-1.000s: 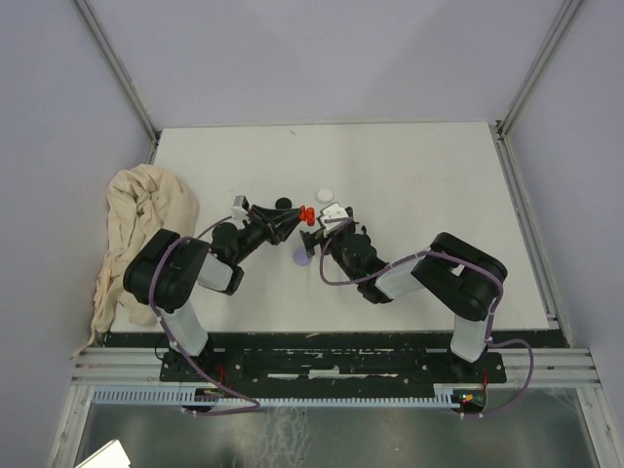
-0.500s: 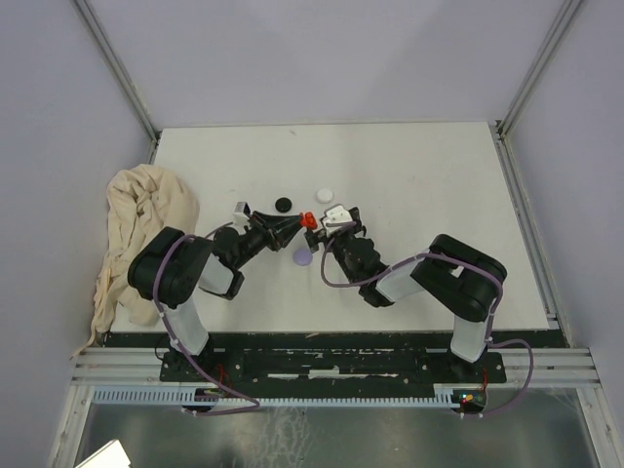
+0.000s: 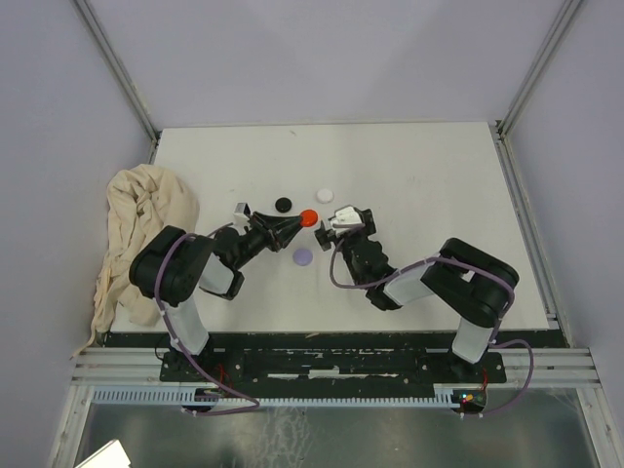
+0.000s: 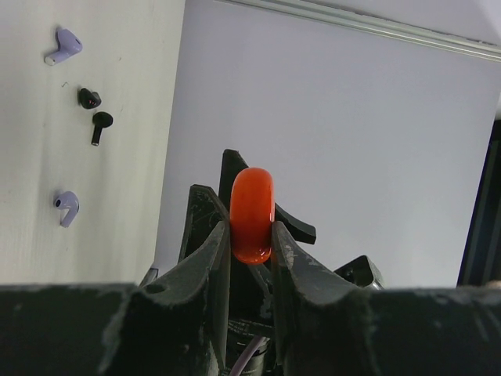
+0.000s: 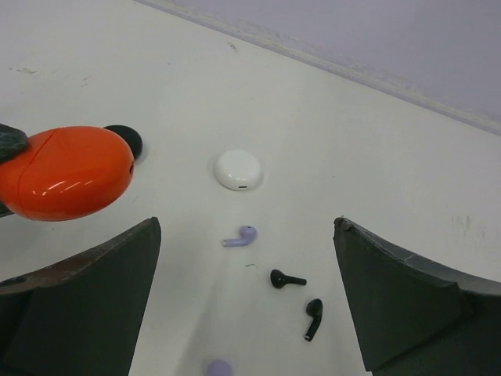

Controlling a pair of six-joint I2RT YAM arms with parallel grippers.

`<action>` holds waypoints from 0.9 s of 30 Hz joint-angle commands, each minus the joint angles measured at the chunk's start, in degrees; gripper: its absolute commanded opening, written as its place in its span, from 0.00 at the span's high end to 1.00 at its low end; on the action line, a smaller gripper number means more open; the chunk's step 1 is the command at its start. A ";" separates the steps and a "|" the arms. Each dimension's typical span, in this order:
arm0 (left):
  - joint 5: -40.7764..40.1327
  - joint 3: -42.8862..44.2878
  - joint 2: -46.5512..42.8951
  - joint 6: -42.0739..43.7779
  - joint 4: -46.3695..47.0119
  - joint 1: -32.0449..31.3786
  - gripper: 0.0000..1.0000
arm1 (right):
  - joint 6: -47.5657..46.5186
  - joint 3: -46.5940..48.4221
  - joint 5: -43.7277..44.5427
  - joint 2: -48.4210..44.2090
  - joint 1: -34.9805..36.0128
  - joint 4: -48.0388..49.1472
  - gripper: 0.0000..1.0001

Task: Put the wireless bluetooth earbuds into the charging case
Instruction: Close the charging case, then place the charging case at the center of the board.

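My left gripper (image 3: 300, 221) is shut on an orange-red charging case (image 3: 309, 216) and holds it above the table. In the left wrist view the case (image 4: 252, 213) stands edge-on between the fingers. The right wrist view shows it (image 5: 66, 172) closed, at the left. My right gripper (image 3: 323, 232) is open just right of the case, its fingers (image 5: 86, 290) wide apart with nothing between them. On the table below lie a lilac earbud (image 5: 240, 236), two black earbuds (image 5: 286, 279) (image 5: 313, 318), and another lilac piece (image 5: 219, 366). Left wrist view: lilac earbuds (image 4: 68, 43) (image 4: 66, 208), black ones (image 4: 88, 98) (image 4: 99, 125).
A black round case (image 3: 284, 205), a white one (image 3: 325, 195) and a lilac one (image 3: 303, 256) lie on the white table (image 3: 439, 195) near the grippers. A crumpled beige cloth (image 3: 136, 224) is heaped at the left edge. Walls close in the table's far side and both flanks.
My right gripper has drawn back to the right, away from the orange-red case. The left gripper keeps its hold and has shifted slightly; the black case now shows fully.
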 commanded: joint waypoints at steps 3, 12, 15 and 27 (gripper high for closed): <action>0.62 2.43 0.96 3.78 -3.63 0.37 0.97 | 9.27 3.84 15.37 -10.90 -1.22 -18.77 0.01; -2.46 11.36 -0.18 20.79 -26.60 0.37 0.97 | 24.36 17.24 -5.14 -20.63 -13.54 -64.11 0.00; -3.74 14.90 0.49 24.14 -32.01 0.42 0.97 | 24.11 18.58 -5.14 -20.45 -13.97 -67.29 0.02; -8.43 24.61 6.87 31.60 -43.79 0.22 0.97 | 23.94 17.95 -6.90 -21.34 -14.84 -68.04 0.02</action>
